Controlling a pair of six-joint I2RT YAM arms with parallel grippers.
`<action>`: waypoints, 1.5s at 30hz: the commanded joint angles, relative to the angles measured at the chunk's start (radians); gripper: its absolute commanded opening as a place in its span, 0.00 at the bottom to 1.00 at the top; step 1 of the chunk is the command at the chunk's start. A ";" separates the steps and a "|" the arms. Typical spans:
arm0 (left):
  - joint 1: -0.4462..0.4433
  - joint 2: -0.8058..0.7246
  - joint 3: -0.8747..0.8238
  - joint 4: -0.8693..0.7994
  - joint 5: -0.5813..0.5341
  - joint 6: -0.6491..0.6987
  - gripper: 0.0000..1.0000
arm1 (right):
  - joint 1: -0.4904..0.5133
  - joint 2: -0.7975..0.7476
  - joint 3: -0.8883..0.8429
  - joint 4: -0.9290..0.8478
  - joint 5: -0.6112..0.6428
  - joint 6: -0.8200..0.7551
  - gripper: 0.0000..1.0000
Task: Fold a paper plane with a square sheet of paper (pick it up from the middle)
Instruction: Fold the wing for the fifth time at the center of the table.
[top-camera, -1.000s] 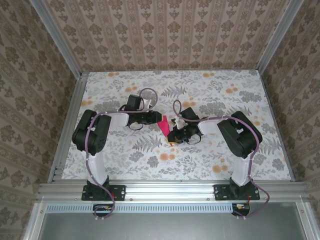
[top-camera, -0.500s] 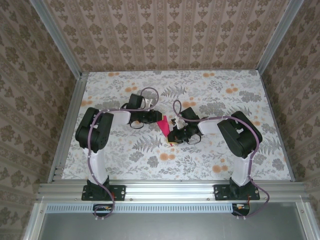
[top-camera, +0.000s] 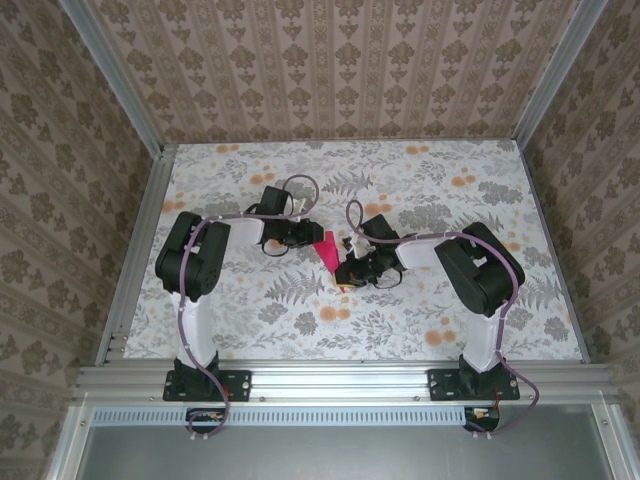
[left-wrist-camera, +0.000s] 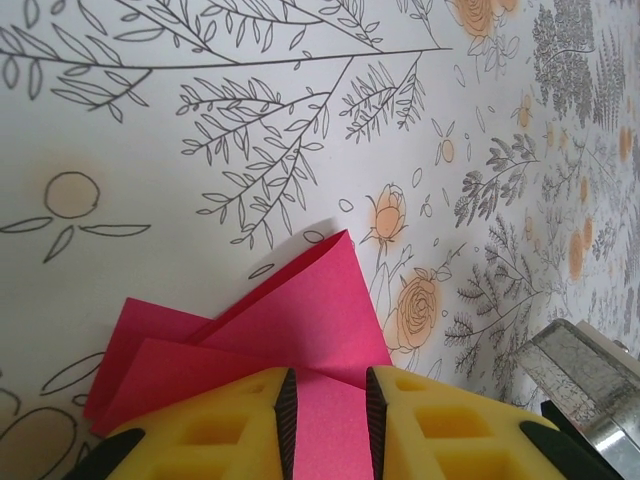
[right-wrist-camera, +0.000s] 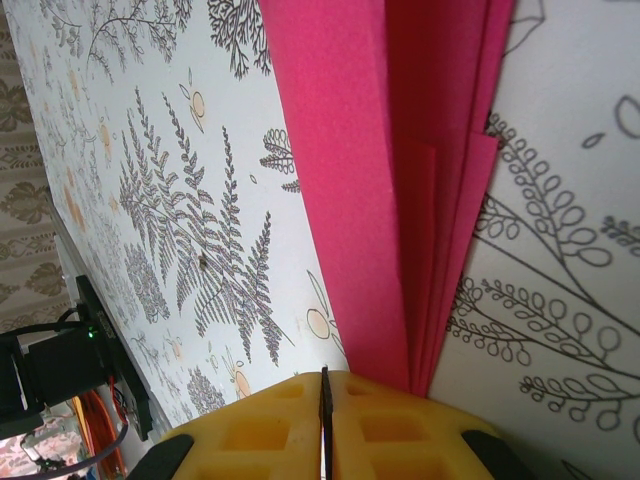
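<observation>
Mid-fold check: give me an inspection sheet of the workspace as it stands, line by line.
Surface: floral tablecloth, flat over the table.
Job's things: pink paper, folded into several layers with a pointed corner, between the two pincers.
Clutter: nothing seen.
Pincers: left pincer slightly open, paper visible through the gap; right pincer shut at the paper's edge, grip unclear.
Cables: purple cables run along both arms.
Surroundings: patterned walls on three sides, aluminium rail at the near edge.
</observation>
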 joint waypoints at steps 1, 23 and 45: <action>0.006 0.039 0.029 -0.059 -0.070 0.032 0.27 | -0.013 -0.002 -0.043 -0.080 0.057 0.028 0.12; -0.057 0.064 0.117 -0.219 -0.138 0.042 0.25 | -0.006 0.067 0.291 -0.184 0.178 0.055 0.13; -0.055 -0.130 0.006 -0.030 -0.066 -0.080 0.37 | -0.036 0.109 0.168 -0.109 0.278 0.167 0.13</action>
